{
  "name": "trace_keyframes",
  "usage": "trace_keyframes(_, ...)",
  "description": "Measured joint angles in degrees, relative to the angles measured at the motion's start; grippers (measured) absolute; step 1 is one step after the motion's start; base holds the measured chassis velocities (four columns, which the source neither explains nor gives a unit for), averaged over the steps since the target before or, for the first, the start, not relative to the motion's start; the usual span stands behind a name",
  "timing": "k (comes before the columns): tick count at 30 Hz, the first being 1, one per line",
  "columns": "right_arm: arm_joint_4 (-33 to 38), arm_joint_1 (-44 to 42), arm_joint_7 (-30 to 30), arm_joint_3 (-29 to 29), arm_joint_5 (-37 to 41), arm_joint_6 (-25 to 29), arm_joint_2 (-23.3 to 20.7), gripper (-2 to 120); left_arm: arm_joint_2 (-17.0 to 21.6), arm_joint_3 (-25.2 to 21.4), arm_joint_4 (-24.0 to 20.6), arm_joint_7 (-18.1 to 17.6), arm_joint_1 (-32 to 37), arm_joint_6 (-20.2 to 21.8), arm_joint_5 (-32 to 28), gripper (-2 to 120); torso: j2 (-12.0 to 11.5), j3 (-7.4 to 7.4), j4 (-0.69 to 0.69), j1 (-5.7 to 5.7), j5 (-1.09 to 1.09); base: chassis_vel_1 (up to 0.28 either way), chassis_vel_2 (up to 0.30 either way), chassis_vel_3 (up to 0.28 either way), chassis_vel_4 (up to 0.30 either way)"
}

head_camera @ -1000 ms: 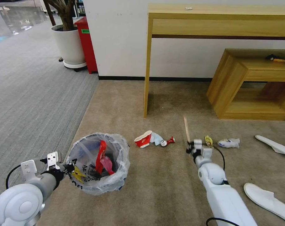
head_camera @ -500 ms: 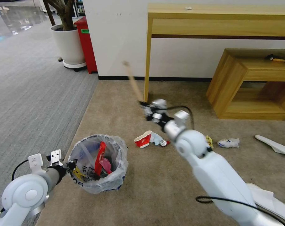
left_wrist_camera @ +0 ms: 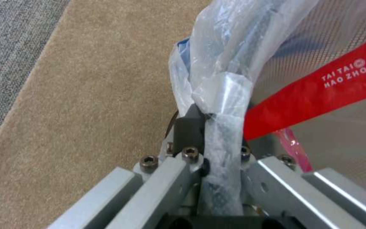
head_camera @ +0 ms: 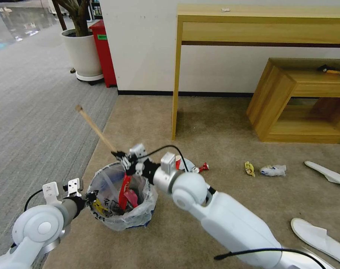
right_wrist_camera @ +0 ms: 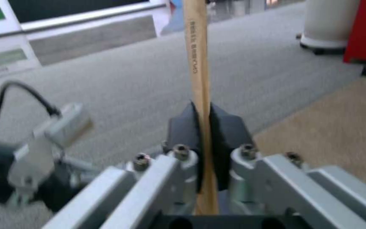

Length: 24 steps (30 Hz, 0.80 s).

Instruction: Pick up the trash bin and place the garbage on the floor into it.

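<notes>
The trash bin [head_camera: 121, 198], lined with a crinkled clear bag, holds red wrappers and other litter. My left gripper [head_camera: 90, 196] is shut on its near-left rim; in the left wrist view the gripper [left_wrist_camera: 217, 127] pinches the bag-covered rim [left_wrist_camera: 221, 79]. My right gripper [head_camera: 121, 157] hangs over the bin's far rim, shut on a thin wooden stick [head_camera: 95, 129] that points up and left. The right wrist view shows the stick [right_wrist_camera: 196, 47] clamped in that gripper [right_wrist_camera: 204, 127]. More garbage lies on the beige floor [head_camera: 214, 123]: a red cup [head_camera: 178, 162], a crushed can [head_camera: 199, 169], a yellow wrapper [head_camera: 248, 168], a crumpled packet [head_camera: 273, 170].
Two white slippers [head_camera: 328, 173] [head_camera: 319, 239] lie at the right. A tall wooden desk [head_camera: 263, 22] and a low wooden shelf [head_camera: 300, 101] stand against the far wall. A white planter [head_camera: 82, 52] and a red box [head_camera: 102, 52] stand far left, beside grey striped carpet [head_camera: 39, 112].
My right arm has swung up from the floor at the right and across to the left with the stick, ending over the bin. The left arm and bin have shifted slightly right.
</notes>
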Motion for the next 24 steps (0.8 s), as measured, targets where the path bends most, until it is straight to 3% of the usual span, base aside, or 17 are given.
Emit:
trace_keyframes(6,0.05,-3.24,2.11,-1.05,-2.12,-0.07,-0.93,36,0.1,-0.4,-0.23,-0.03,-0.25,0.0,-0.31,0,0.01,0.0,0.0,0.0,0.0,0.0,0.0,0.0,0.0)
trace_keyframes(13,1.51,-8.25,4.69,-0.67,-3.16,-0.03,-1.63,59,0.53,-0.91,-0.52,-0.03,-0.32,0.01,-0.59,0,0.01,0.0,0.0,0.0,0.0,0.0,0.0,0.0,0.0)
trace_keyframes(16,2.71,-10.03,5.64,1.99,-3.24,-0.01,-1.83,68,0.37,-1.75,-1.23,0.0,0.73,0.01,-0.59,0,0.01,-0.01,0.0,-0.01,0.01,0.0,0.0,0.0,0.0)
trace_keyframes(19,3.52,-14.13,6.65,10.47,-4.57,-0.44,-2.56,83,-0.73,-3.47,-2.27,0.84,3.46,0.01,0.41,0,0.01,-0.01,0.02,0.0,0.02,0.0,0.0,0.0,0.0)
trace_keyframes(24,5.86,-18.54,6.8,18.66,-5.12,-2.5,-5.11,96,-1.59,-3.92,-2.46,1.61,4.9,0.02,1.6,0,0.0,-0.01,0.01,-0.01,0.02,0.0,0.0,0.0,0.0)
